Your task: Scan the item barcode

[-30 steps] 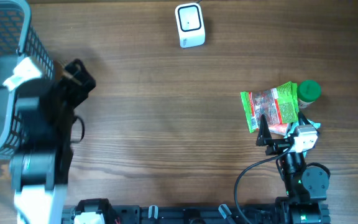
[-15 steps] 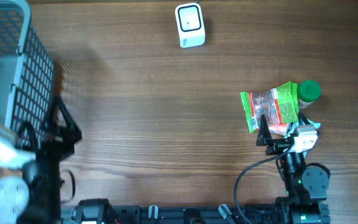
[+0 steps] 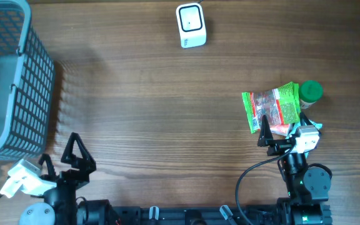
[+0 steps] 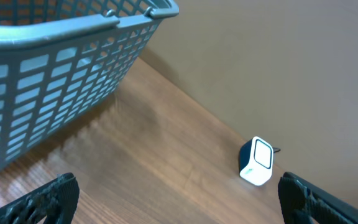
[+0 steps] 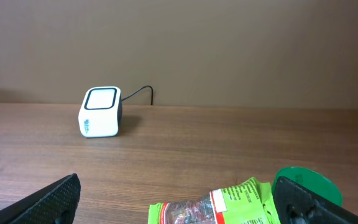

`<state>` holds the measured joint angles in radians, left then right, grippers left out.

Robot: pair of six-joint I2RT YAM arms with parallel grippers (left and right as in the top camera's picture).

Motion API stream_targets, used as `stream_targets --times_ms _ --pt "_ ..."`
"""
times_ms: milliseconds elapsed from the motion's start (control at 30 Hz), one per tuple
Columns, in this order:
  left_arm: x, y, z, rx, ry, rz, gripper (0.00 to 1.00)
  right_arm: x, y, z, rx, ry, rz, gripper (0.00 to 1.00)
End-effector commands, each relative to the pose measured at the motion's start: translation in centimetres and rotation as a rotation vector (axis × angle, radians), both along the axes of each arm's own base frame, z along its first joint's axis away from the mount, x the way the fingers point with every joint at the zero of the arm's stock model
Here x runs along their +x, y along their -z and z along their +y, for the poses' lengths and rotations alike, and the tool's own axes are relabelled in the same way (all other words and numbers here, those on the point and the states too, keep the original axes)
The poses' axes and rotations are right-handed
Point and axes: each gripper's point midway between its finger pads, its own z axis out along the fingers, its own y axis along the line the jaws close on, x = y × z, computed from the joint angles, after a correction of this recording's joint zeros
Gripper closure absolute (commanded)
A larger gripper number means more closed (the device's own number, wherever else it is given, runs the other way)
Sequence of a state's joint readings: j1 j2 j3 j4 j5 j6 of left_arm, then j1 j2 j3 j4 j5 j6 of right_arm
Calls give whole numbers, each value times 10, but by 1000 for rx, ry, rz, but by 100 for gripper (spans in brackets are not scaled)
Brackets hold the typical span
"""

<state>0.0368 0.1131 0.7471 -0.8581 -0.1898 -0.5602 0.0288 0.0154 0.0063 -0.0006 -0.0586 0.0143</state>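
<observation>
Though near snack packet (image 3: 271, 107), right tool (image 3: 282, 132) empty.

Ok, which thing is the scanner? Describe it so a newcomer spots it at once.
On the wooden table, look to the middle of the far edge. The scanner is the small white box standing alone there, with a dark-framed window, far from the grey basket on the left and the green packet on the right.

Nothing fancy, one of each is counted on the wooden table (image 3: 161, 119): one grey-blue plastic mesh basket (image 3: 35, 94), one small white cube-shaped barcode scanner (image 3: 190, 25), one crinkly green-and-red snack packet (image 3: 272, 107), one round green-lidded container (image 3: 310, 91).
</observation>
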Motion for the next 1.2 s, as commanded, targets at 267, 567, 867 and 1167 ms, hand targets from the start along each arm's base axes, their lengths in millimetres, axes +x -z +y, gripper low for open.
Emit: stream_targets --times_ms 267,567,867,1167 --pt "23 -11 -1 2 10 -235 0 0 -2 -3 15 14 -8 0" --pt "45 -51 -22 28 142 -590 0 0 -2 -3 15 14 -8 0" --pt "67 -8 -26 30 169 -592 0 0 -2 -3 14 14 -8 0" --pt "83 43 -25 17 168 -485 0 0 -2 -3 15 14 -8 0"
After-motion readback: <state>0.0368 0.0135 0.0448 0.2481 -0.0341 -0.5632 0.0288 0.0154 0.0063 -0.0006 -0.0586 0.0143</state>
